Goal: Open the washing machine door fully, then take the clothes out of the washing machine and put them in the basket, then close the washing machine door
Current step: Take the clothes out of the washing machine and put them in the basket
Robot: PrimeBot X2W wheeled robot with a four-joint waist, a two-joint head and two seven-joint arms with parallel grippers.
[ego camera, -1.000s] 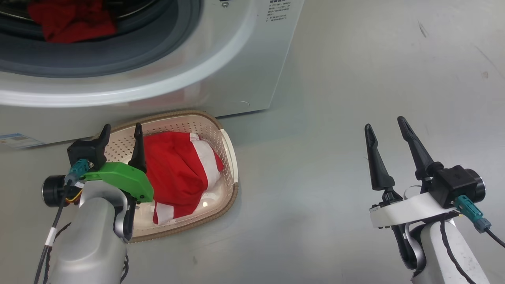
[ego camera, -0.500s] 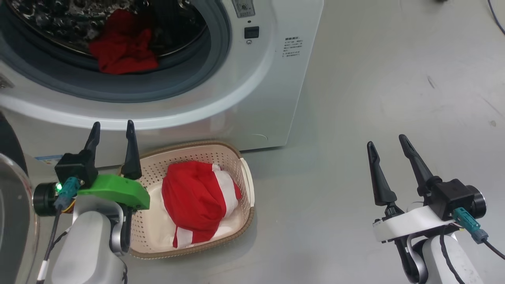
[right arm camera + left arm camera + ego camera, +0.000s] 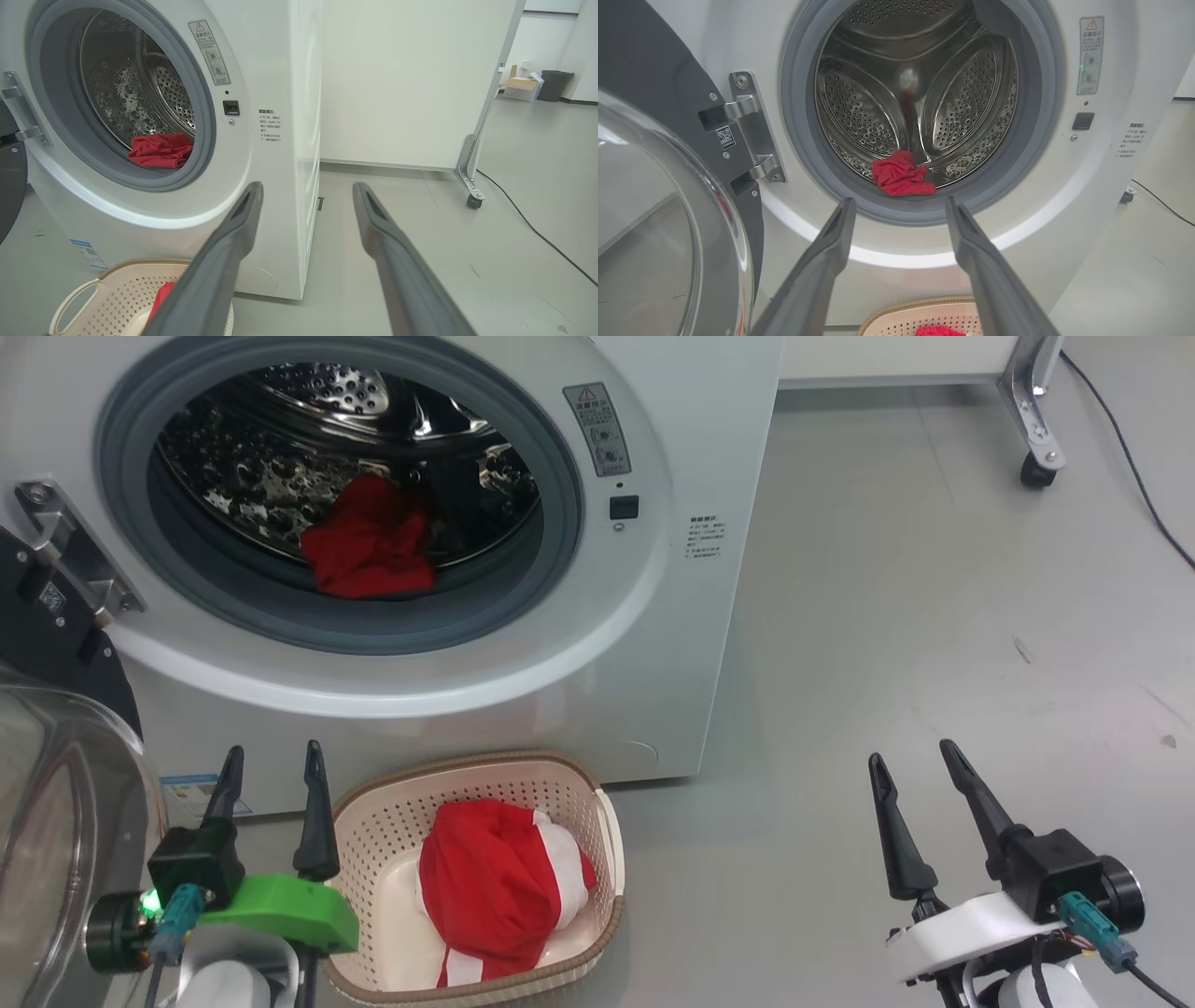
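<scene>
The washing machine (image 3: 691, 644) (image 3: 1101, 196) (image 3: 280, 186) stands with its door (image 3: 56, 784) (image 3: 668, 224) swung open to the left. A crumpled red piece of the clothes (image 3: 373, 541) (image 3: 901, 173) (image 3: 161, 150) lies at the front of the steel drum. Another red and white garment (image 3: 499, 891) fills the cream basket (image 3: 579, 782) (image 3: 112, 291) on the floor before the washer. My left gripper (image 3: 273, 758) (image 3: 900, 207) is open and empty, left of the basket, pointing at the drum opening. At the lower right my right gripper (image 3: 910, 754) (image 3: 307, 191) hangs open and empty over the floor.
Grey floor (image 3: 934, 597) stretches to the right of the washer. A white panel on a castor leg (image 3: 1032, 467) (image 3: 469, 186) stands behind, with a black cable (image 3: 1139, 476) running across the floor beside it.
The head camera has tilted up, so the drum opening and the open door come into view. Both grippers stay open, and the left one now points at the washer front beside the basket.
</scene>
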